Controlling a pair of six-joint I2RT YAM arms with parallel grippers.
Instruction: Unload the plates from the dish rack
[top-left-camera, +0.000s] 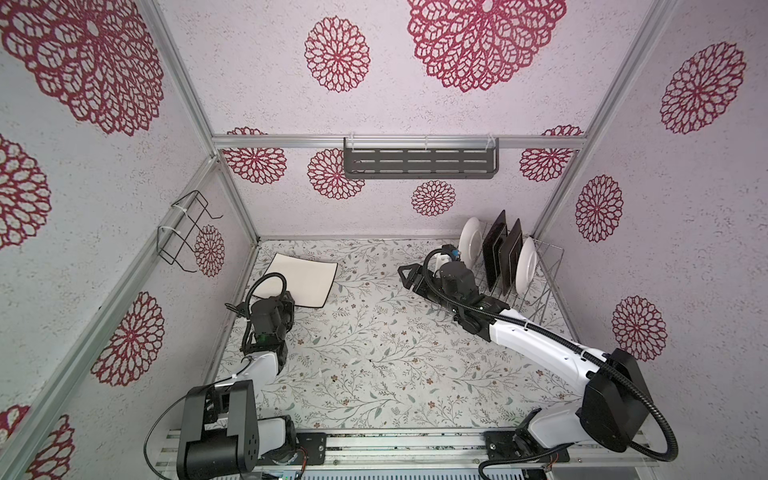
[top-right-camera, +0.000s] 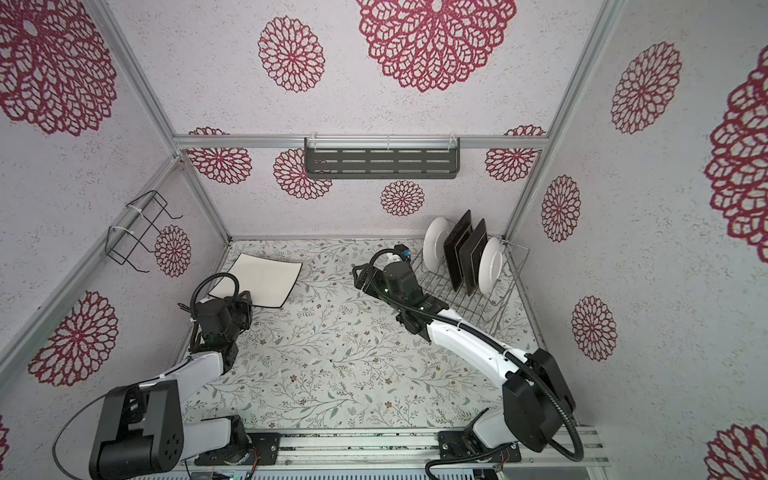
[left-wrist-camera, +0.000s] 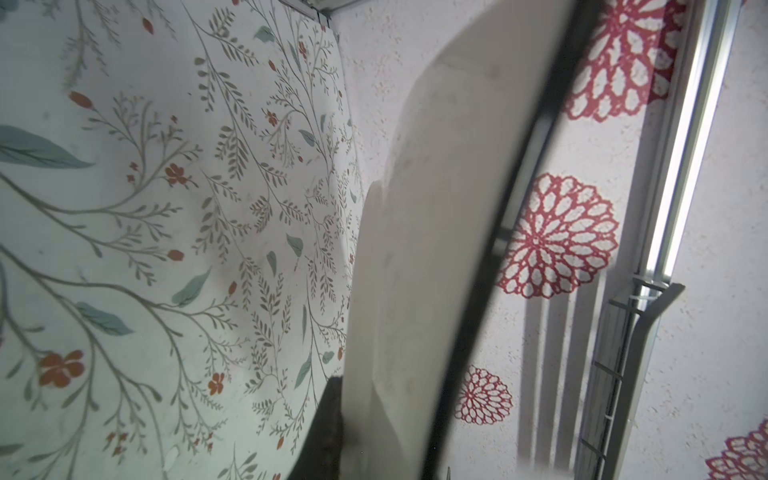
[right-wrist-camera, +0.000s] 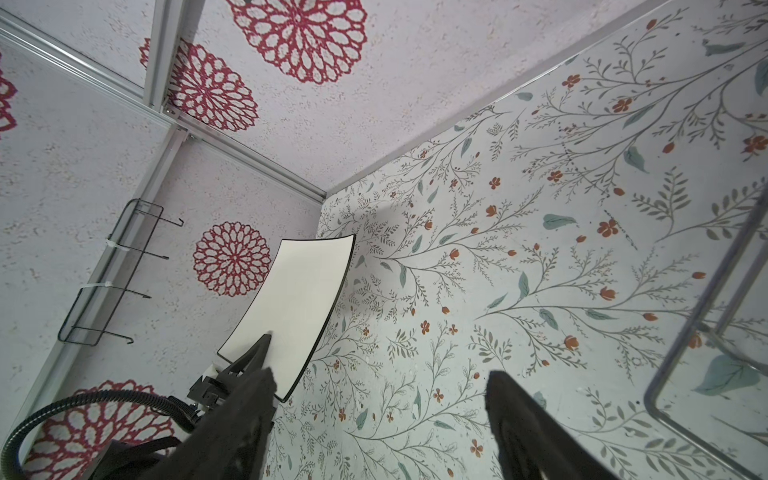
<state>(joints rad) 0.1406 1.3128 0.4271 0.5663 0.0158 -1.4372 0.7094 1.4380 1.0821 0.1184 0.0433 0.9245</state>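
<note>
Plates (top-left-camera: 494, 253) stand upright in the dish rack (top-left-camera: 521, 297); we see the left gripper (right-wrist-camera: 259, 351) pinching a square white plate (top-left-camera: 307, 276), the right gripper (top-left-camera: 409, 275) wide, empty.

The silver wire dish rack (top-left-camera: 550, 259) is bright bare metal. The round white plates (top-left-camera: 469, 243) look like glossy glazed ceramic, and the dark square plates (top-left-camera: 496, 249) have a smooth sheen. The square white plate with a thin black rim (top-left-camera: 301, 278) looks smooth and matt. The flower-printed surface (top-left-camera: 395, 353) is dull, and the walls (top-left-camera: 415, 104) are rough and grainy.

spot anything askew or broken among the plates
Nothing broken or spilled. The left hand grips the square white plate by an edge, away from the dish rack, where four plates stand on edge.
</note>
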